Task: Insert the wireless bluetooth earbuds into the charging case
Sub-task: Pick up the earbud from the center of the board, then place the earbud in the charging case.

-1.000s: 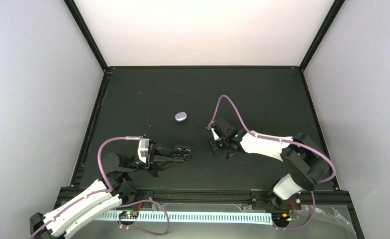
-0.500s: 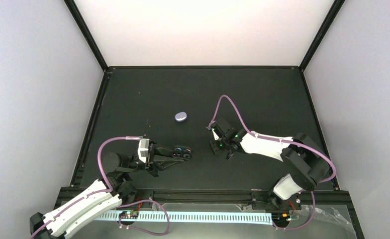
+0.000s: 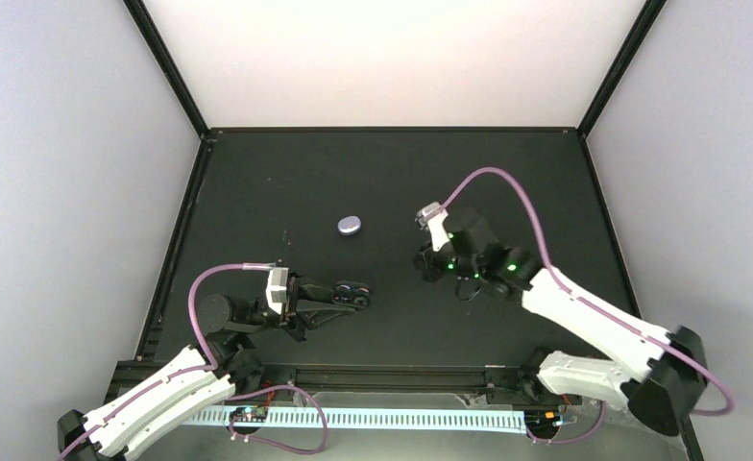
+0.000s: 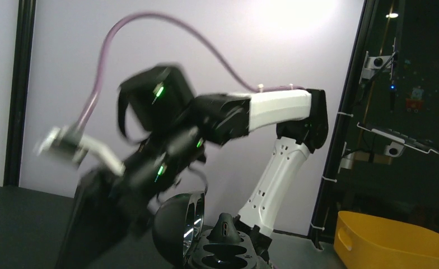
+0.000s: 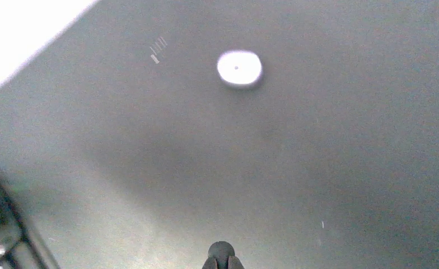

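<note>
My left gripper (image 3: pixel 346 294) is shut on the black charging case (image 3: pixel 352 292), which lies open at the near left of the mat. The left wrist view shows its lid (image 4: pixel 175 221) standing upright and the base's wells (image 4: pixel 228 252) facing up. A dark pointed piece (image 4: pixel 224 227) rises at the base's far rim. My right gripper (image 3: pixel 425 263) hovers right of the case, its fingertips (image 5: pixel 230 262) pinched on a small round black earbud (image 5: pixel 222 249). Pinkish-purple earbuds are not in view.
A closed lilac oval case (image 3: pixel 351 226) lies on the mat behind the open one, a bright oval case (image 5: pixel 239 68) in the right wrist view. Black frame rails (image 3: pixel 176 240) edge the mat. A yellow bin (image 4: pixel 391 241) stands beyond the table.
The right gripper closed its jaws. The right arm then rose and stretched out, its wrist moving back and right. The left arm and the open case have stayed still.
</note>
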